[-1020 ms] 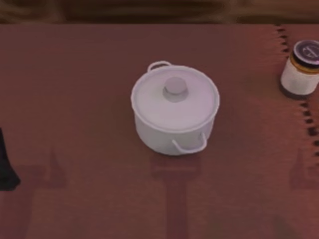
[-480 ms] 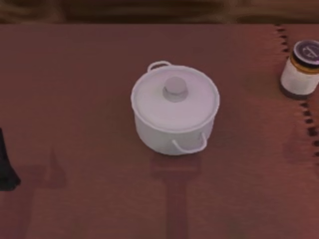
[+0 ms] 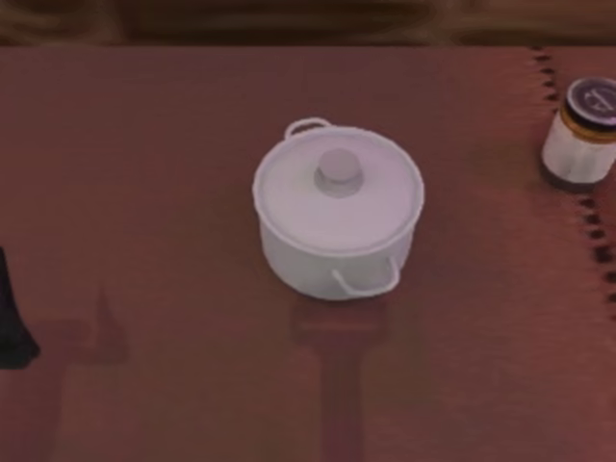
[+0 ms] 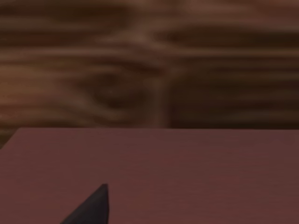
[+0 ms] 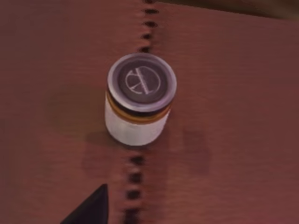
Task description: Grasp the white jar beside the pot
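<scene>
White jar (image 3: 586,132) stands upright at the top view's right edge, well apart from the pot (image 3: 337,210) at centre. Nothing on the counter (image 3: 154,192) has shifted over the last second; only a faint shadow at lower right has faded. Right end effector (image 5: 91,207) hangs above the jar, not touching; fingers' state cannot be told. Left end effector (image 3: 12,322) parked at left edge. Judgement: approach only. Open room all round the jar, but counter edge is near.
</scene>
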Controlling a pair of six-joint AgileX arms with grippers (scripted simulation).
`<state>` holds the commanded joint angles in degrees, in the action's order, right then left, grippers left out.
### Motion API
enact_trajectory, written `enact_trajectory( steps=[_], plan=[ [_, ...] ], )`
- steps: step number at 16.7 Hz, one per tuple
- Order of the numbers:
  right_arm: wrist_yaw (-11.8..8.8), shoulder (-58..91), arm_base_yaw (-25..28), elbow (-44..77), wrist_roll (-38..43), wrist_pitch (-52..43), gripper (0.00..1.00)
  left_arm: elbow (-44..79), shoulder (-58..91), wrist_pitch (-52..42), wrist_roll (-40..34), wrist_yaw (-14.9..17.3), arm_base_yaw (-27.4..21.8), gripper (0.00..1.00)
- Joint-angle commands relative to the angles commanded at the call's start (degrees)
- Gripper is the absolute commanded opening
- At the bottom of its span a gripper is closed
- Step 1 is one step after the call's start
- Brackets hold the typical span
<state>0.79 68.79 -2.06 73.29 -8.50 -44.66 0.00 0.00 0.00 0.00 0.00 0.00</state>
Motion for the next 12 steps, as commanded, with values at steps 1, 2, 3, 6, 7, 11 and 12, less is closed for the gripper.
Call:
enact_trajectory(
  steps=[1,2,3,6,7,11,12],
  plan=[
    [-0.09,6.27,0.0,6.01,-0.99,-3.92,1.0,0.0,0.0,0.0,0.0,0.0,0.0,1.0],
    [-0.2,12.56,0.02,12.04,-2.0,-7.81,1.0,0.0,0.0,0.0,0.0,0.0,0.0,1.0],
    [-0.32,18.87,0.07,18.09,-3.04,-11.65,1.0,0.0,0.0,0.0,0.0,0.0,0.0,1.0],
    [-0.81,37.36,0.37,36.1,-6.19,-22.52,1.0,0.0,0.0,0.0,0.0,0.0,0.0,1.0],
    [-0.99,43.27,0.51,41.99,-7.24,-25.86,1.0,0.0,0.0,0.0,0.0,0.0,0.0,1.0],
    [-1.74,64.2,1.19,63.96,-11.14,-36.97,1.0,0.0,0.0,0.0,0.0,0.0,0.0,1.0],
    [-1.91,68.56,1.36,68.8,-12.01,-39.12,1.0,0.0,0.0,0.0,0.0,0.0,0.0,1.0]
  ],
)
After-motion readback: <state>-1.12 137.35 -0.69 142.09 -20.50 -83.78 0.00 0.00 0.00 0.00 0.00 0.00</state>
